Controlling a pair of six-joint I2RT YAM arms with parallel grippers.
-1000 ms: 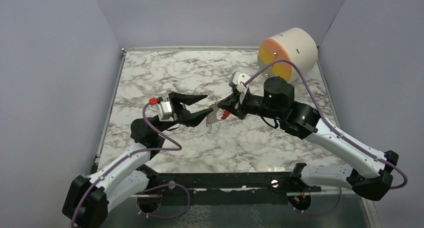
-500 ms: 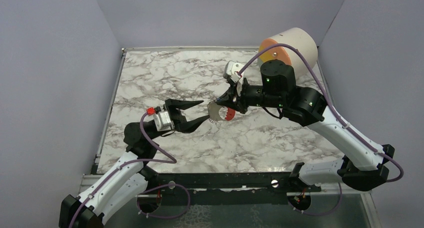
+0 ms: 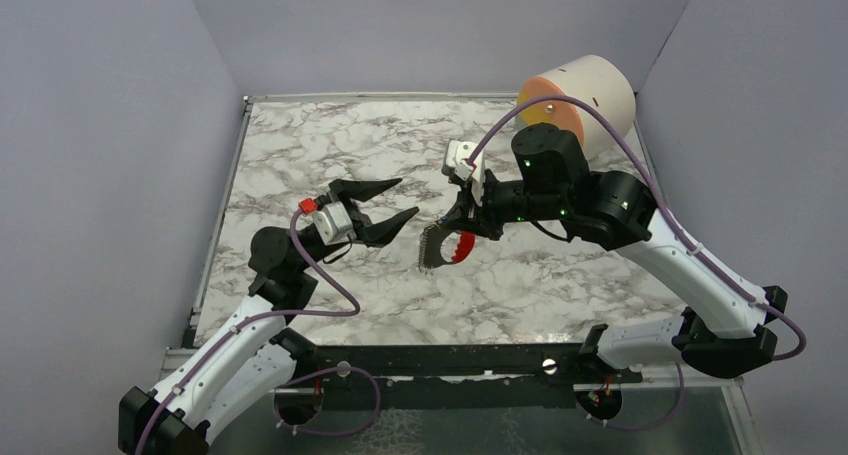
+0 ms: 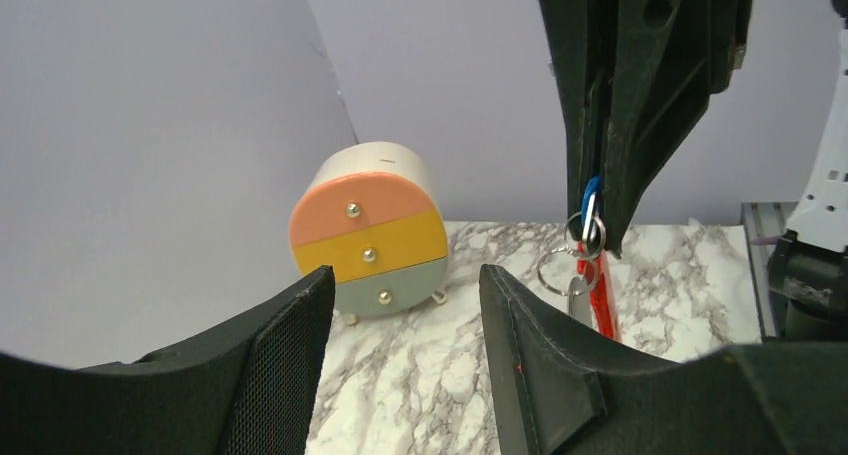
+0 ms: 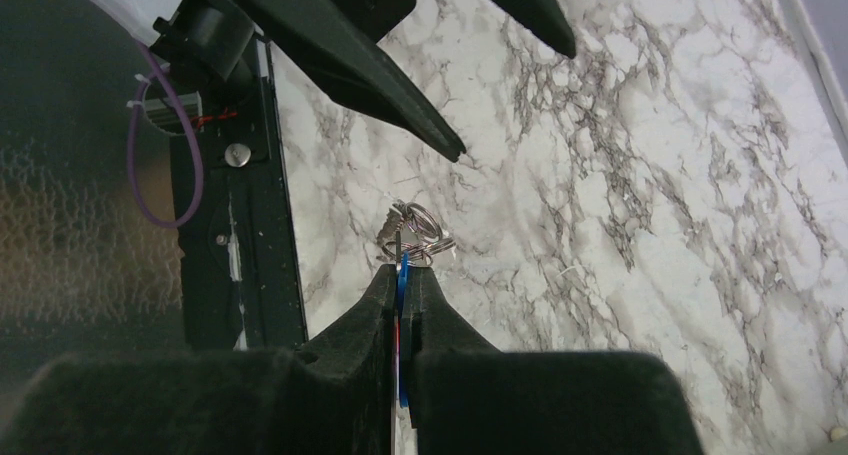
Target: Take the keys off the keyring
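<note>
My right gripper (image 3: 447,222) is shut on the blue head of the keys (image 5: 403,285), held above the marble table. Silver rings (image 5: 422,231) stick out past its fingertips (image 5: 385,280). Below it hangs the keyring (image 3: 432,250), a grey toothed strap with a red piece (image 3: 462,247). In the left wrist view the blue key (image 4: 591,199), rings (image 4: 557,272) and red strap (image 4: 604,303) dangle from the right fingers, up and to the right. My left gripper (image 3: 408,198) is open and empty, just left of the keyring and apart from it. It appears again in its own wrist view (image 4: 405,275).
A round cream drawer unit (image 3: 577,100) with orange, yellow and grey-green drawer fronts (image 4: 369,232) stands at the table's far right corner. Grey walls enclose the marble table (image 3: 330,135). A black rail (image 5: 235,225) runs along the near edge.
My left gripper has drawn back and up from the keyring and opened a little wider. The right gripper has risen a little and shifted slightly toward the near edge, and the keyring now hangs lower and free.
</note>
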